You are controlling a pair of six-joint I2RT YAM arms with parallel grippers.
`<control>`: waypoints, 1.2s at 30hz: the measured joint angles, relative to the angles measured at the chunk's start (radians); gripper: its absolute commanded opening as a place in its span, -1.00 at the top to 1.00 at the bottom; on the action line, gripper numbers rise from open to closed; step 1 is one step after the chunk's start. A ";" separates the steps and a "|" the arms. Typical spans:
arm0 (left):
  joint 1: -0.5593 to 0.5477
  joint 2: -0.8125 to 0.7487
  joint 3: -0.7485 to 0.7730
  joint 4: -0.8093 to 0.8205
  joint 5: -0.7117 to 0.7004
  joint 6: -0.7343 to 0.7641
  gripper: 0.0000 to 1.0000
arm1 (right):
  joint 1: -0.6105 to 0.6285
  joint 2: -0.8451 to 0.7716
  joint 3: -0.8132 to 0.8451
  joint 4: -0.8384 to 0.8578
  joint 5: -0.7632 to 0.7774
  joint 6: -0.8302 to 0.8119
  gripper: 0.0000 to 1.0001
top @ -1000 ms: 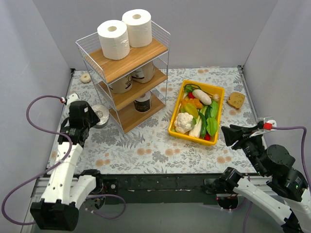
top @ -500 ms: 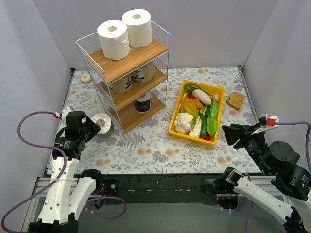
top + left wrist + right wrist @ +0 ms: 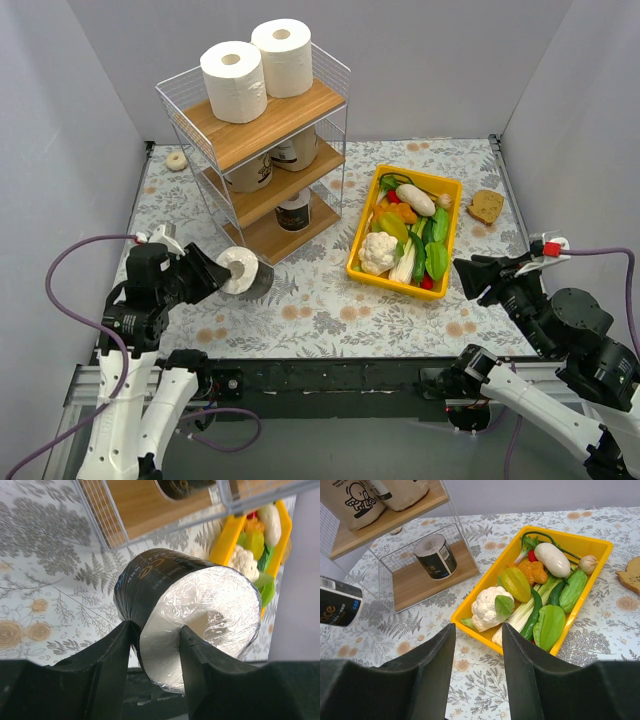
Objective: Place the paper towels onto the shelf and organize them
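My left gripper is shut on a black-wrapped paper towel roll, held above the table in front of the shelf. In the left wrist view the roll has its wall pinched between my fingers, one finger inside the core. Two white rolls stand on the top board, two tan rolls on the middle board, one black roll on the bottom board. My right gripper is open and empty, right of the yellow bin; it also shows in the right wrist view.
A yellow bin of vegetables sits right of the shelf. A slice of bread lies at the far right. A small beige ring lies behind the shelf at the left. Grey walls enclose the table.
My left gripper has lifted the black roll off the table and swung it right, toward the front of the shelf. The right arm has barely moved.
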 measured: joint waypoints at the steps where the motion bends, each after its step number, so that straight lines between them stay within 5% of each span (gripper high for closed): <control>1: -0.002 0.002 -0.018 0.005 0.029 0.008 0.81 | 0.000 -0.002 -0.001 0.000 0.000 0.000 0.00; 7: -0.023 0.026 -0.096 0.038 0.146 0.056 0.79 | 0.000 -0.010 -0.030 0.010 -0.008 0.000 -0.01; 16: -0.058 0.072 -0.105 0.129 0.140 0.111 0.81 | 0.000 0.009 -0.069 0.045 -0.035 -0.024 -0.04; 29: -0.077 0.049 -0.232 0.319 0.116 -0.132 0.78 | 0.000 0.041 -0.143 0.123 -0.100 0.001 -0.11; 36: -0.092 0.027 -0.329 0.315 0.115 -0.191 0.70 | 0.000 0.245 -0.205 0.257 -0.261 0.130 -0.12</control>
